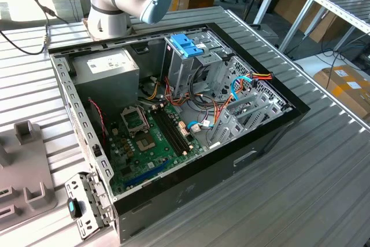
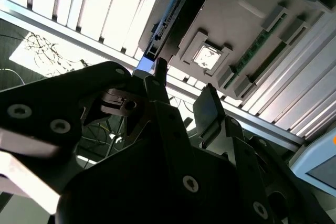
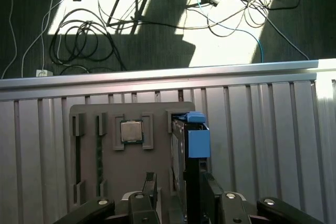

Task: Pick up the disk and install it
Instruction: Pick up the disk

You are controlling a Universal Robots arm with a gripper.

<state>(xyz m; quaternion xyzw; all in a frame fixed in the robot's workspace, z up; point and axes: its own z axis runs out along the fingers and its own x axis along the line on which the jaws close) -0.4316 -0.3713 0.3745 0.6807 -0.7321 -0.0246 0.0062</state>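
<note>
In the first wrist view the disk [image 3: 185,145] stands on its edge in a slot of a grey holder tray [image 3: 89,145], with a blue rail end [image 3: 198,141] on its side. In the second wrist view the disk [image 2: 176,19] shows as a dark slab with a blue corner. My gripper [image 3: 179,195] is open, with one finger on each side of the disk's near end and a gap to the left finger [image 3: 149,190]. In the second wrist view the gripper [image 2: 184,95] sits just short of the disk's end.
The holder tray also carries a processor chip [image 3: 131,131] and a memory stick [image 3: 99,156]. The open computer case [image 1: 191,169] lies on the slatted table [image 1: 300,201], with a blue-handled drive cage [image 1: 186,45], a power-supply box [image 1: 107,67] and a motherboard [image 1: 150,137]. Beyond the table edge, cables [image 3: 84,35] lie on the floor.
</note>
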